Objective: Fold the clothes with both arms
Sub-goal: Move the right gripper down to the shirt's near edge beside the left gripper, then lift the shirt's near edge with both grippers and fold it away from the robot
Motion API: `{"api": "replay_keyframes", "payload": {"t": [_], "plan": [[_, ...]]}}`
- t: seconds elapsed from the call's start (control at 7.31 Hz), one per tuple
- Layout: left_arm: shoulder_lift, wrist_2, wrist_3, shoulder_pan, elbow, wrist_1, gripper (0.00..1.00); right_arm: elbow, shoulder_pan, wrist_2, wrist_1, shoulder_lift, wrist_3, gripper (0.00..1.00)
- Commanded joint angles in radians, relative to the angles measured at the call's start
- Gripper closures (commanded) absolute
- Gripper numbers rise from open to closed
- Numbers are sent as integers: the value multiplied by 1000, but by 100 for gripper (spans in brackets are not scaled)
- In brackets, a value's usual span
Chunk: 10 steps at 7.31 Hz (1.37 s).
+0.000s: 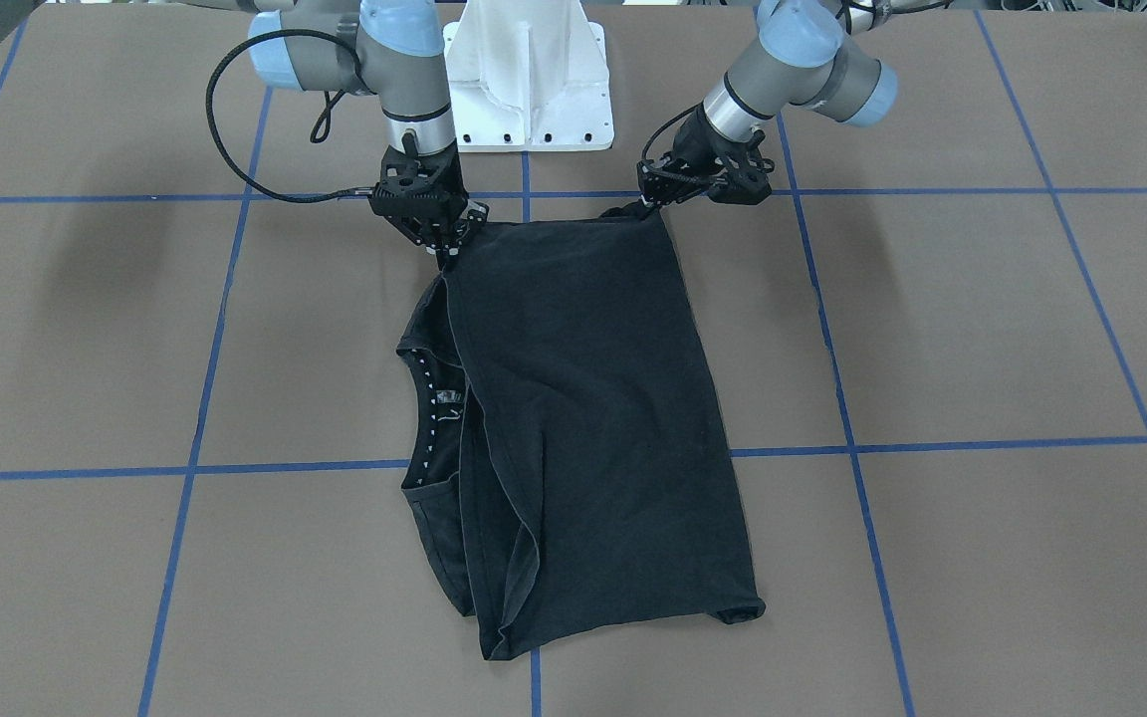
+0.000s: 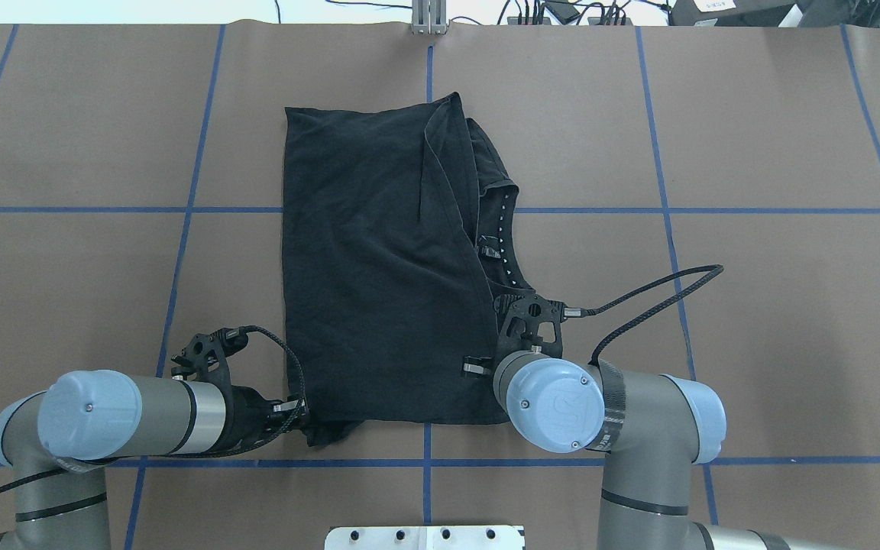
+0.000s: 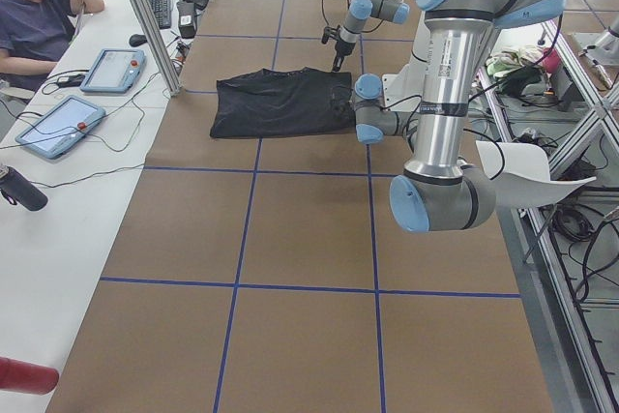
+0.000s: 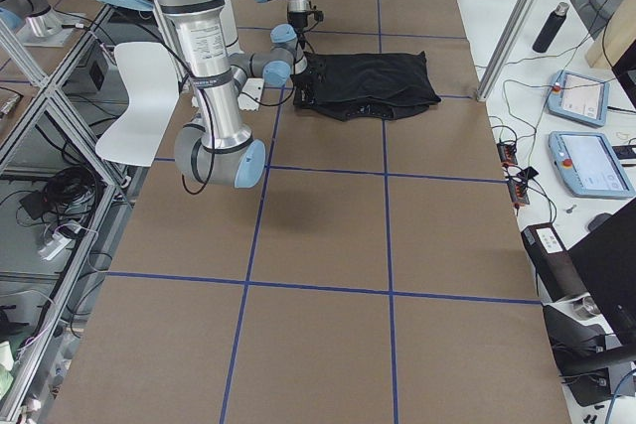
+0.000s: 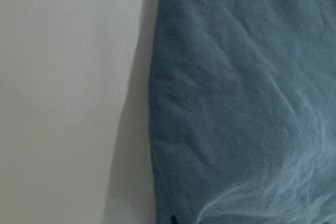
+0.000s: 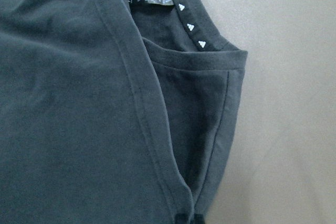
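The black T-shirt (image 1: 583, 398) lies folded lengthwise on the brown table, plain side up; it also shows in the overhead view (image 2: 371, 267). Its graphic is hidden. The collar (image 1: 426, 398) with white triangles and a label shows along one long side, also in the right wrist view (image 6: 184, 17). My left gripper (image 1: 645, 201) is shut on the bunched near corner of the shirt, low over the table (image 2: 301, 416). My right gripper (image 1: 450, 254) points down and is shut on the other near corner, by the shoulder. The shirt's near edge runs straight between them.
The white pedestal base (image 1: 529, 80) stands just behind the shirt's near edge. Blue tape lines (image 1: 215, 329) grid the table. A side bench with tablets (image 3: 111, 70) and a seated operator (image 3: 39, 16) lies beyond the far edge. Open table surface lies on both sides of the shirt.
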Motion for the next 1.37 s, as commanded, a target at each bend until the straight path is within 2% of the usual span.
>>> {"api": "replay_keyframes", "payload": {"t": [0.0,0.14,0.55,0.68,0.96,1.23], "plan": [[13,-23,1,-2,-46,0,100,59,3,33,-3,-21,0,100],[20,-49,1,-3,-83,0,100,103,-11,36,-15,-45,0,100],[133,-109,-8,0,-296,17,100,384,-121,36,-179,-129,1,100],[115,-112,-8,6,-310,82,100,418,-134,38,-222,-114,1,100],[22,-113,13,-32,-295,251,100,400,-83,38,-222,-91,0,100],[-112,-113,68,-150,-184,319,100,281,21,41,-216,6,-31,100]]}}
